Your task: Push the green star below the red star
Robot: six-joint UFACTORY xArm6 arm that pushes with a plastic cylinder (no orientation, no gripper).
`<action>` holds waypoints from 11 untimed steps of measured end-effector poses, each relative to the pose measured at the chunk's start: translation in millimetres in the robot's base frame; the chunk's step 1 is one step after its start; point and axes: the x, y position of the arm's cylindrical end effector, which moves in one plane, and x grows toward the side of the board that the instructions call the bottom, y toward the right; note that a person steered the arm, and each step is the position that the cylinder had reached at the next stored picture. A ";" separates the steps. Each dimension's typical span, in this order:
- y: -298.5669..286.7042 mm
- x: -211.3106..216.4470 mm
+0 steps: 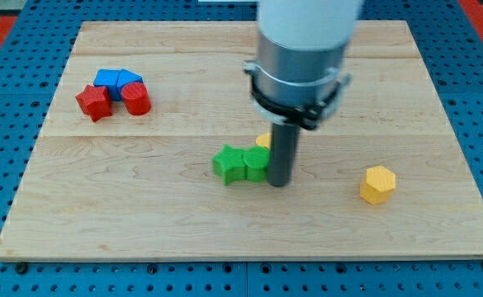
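my tip (279, 183) sits at frame center, touching the right side of a green block (257, 163); no jaws, just a bare rod. green star (229, 164) adjoins that block's left. yellow block (262, 141) peeks behind rod. red star (93, 102) upper left, well apart.

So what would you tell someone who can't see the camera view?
My tip touches the right side of the green blocks mid-board, a yellow block peeking out behind. Red star, red cylinder and blue blocks cluster upper left; a yellow hexagon sits right.
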 end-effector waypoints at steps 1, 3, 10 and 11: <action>-59.7 -22.9; -59.6 -82.8; -183.9 -63.1; -189.3 -76.2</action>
